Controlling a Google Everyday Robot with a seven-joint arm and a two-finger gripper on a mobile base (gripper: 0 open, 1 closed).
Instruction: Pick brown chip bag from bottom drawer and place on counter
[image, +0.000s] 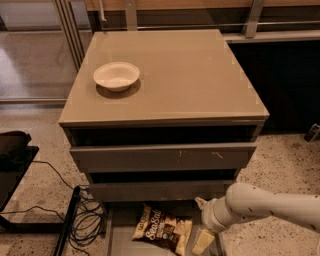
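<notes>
The brown chip bag (162, 229) lies flat in the pulled-out bottom drawer (120, 240) at the lower edge of the camera view, its "Sea Salt" script facing up. My gripper (201, 222) hangs low on the end of the white arm, just right of the bag and over the drawer's right part. Its two cream fingers (203, 242) stand apart and hold nothing. One finger is near the bag's right edge. The counter (185, 75) is the glossy taupe top of the cabinet above.
A white bowl (116, 75) sits on the counter's left side. The two upper drawers (165, 156) are slightly ajar. Black cables (87, 220) and a dark stand lie on the floor to the left. A glass partition and a dark wall stand behind.
</notes>
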